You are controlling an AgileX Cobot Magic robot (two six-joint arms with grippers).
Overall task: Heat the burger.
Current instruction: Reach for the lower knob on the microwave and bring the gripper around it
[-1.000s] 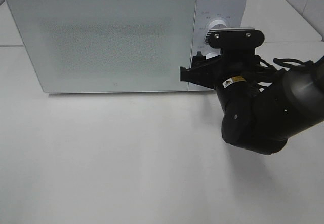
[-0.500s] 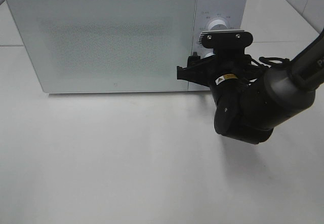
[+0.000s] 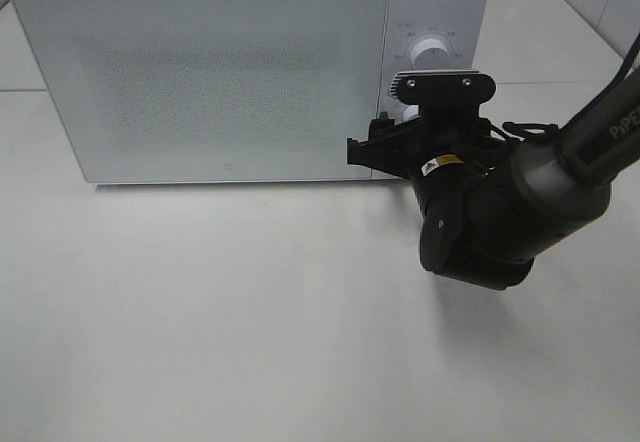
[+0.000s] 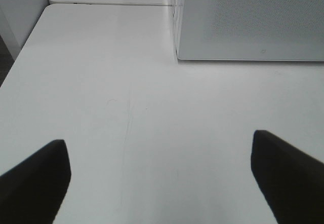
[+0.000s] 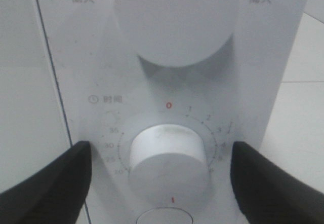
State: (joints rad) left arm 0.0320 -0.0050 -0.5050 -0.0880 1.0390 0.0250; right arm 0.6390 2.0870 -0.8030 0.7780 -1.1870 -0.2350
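The burger is out of view. The white microwave (image 3: 220,82) stands at the back of the table with its door shut. My right gripper (image 3: 398,127) is up against the control panel. In the right wrist view this gripper (image 5: 162,181) is open, one dark finger (image 5: 45,183) on each side of the lower timer knob (image 5: 169,160), with a gap showing between each finger and the knob. The upper power knob (image 5: 174,21) is just above it. My left gripper (image 4: 162,183) hangs open over bare table with nothing between its fingers; the high view does not show it.
The microwave's front left corner (image 4: 178,57) lies ahead of the left gripper. The white table (image 3: 200,312) stretches in front of the microwave. The right arm's black body (image 3: 490,222) hangs over the table's right side.
The right arm has shifted a little left and down along the control panel, bringing its gripper to the lower knob. The left gripper has not moved.
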